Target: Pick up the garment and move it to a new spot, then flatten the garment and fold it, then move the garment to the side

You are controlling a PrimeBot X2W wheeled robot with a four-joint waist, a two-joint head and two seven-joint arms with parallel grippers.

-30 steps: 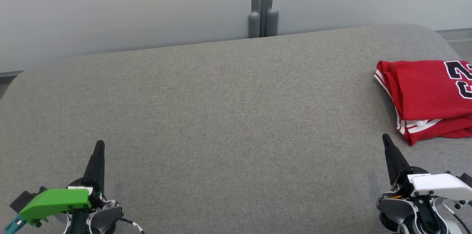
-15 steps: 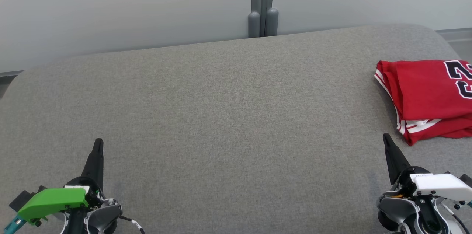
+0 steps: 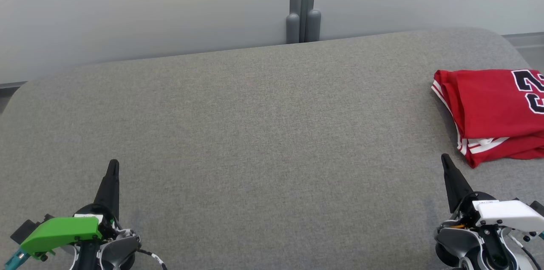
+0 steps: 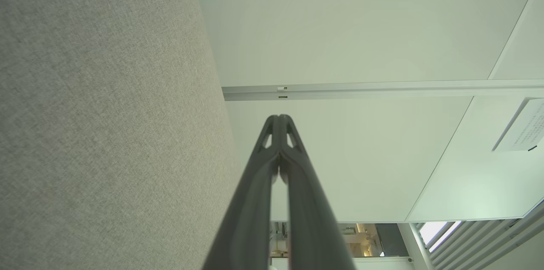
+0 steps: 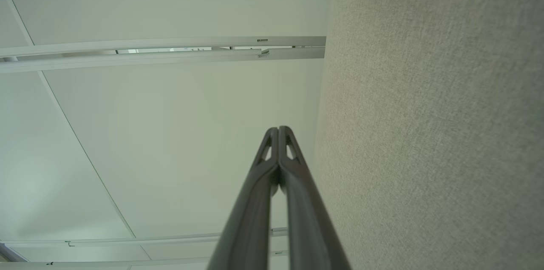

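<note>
Head camera overlooks the grey surface (image 3: 272,112); both wrist cameras skim it

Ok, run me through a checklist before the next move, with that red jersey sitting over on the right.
1. Garment folded: ok, it lies as a flat folded stack.
2. Garment moved aside: ok, it sits at the right end of the grey surface.
3. Garment wholly on the surface: cannot tell, the head view cuts off its right part.
4. Left gripper free: ok, jaws shut on nothing, far from the garment.
5. Right gripper free: ok, jaws shut and empty, just short of the garment's near corner.
</note>
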